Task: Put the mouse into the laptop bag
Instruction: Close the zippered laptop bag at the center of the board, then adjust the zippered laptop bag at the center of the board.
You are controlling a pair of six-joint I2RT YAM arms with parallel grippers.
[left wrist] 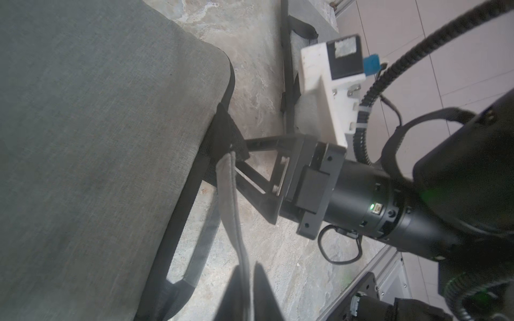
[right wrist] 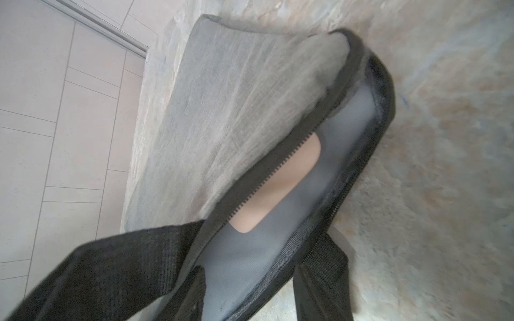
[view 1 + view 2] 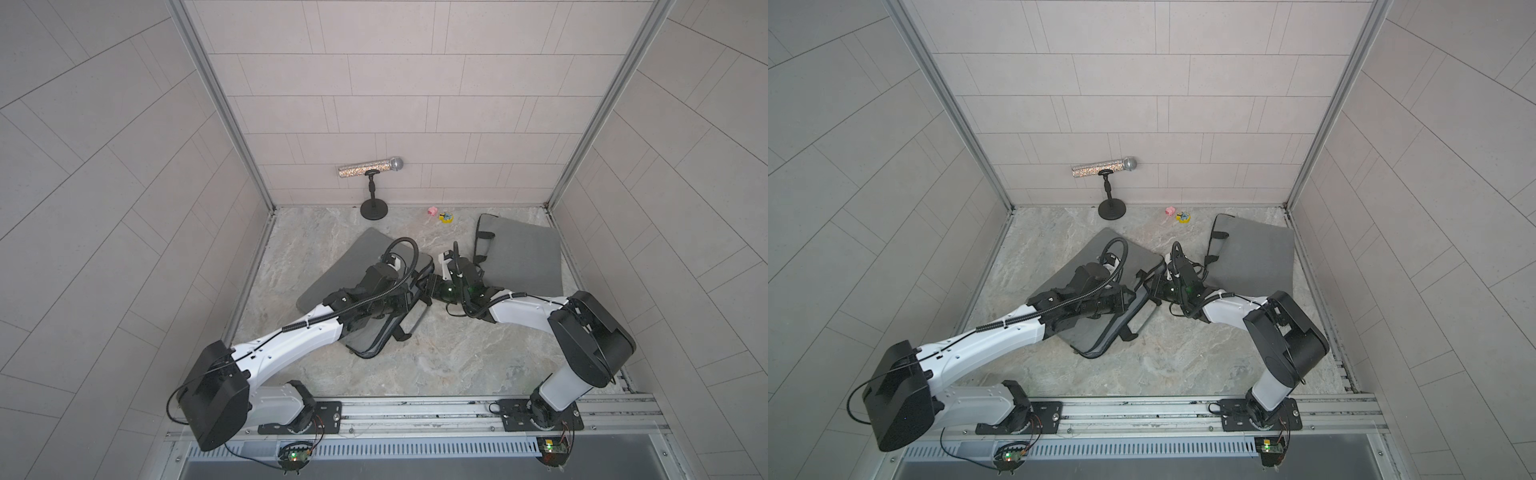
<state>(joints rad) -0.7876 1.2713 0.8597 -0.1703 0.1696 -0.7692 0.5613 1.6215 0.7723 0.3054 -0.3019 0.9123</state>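
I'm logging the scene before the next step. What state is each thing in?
Left laptop bag: unzipped, flap lifted, mouth open.
Right laptop bag: lying flat, looks closed.
Microphone: horizontal, clipped on its stand.
Left end effector: flap edge between its fingers; grip unclear.
Right end effector: at the bag's mouth, jaws somewhat apart; grip unclear.
Mouse: inside the open left bag.

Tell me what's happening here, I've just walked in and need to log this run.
Both arms meet at the unzipped laptop bag in the middle. Its lifted edge runs between the fingers of the left gripper; the right gripper sits at the bag's mouth. Whether either is clamped is unclear. The mouse shows inside the open bag.
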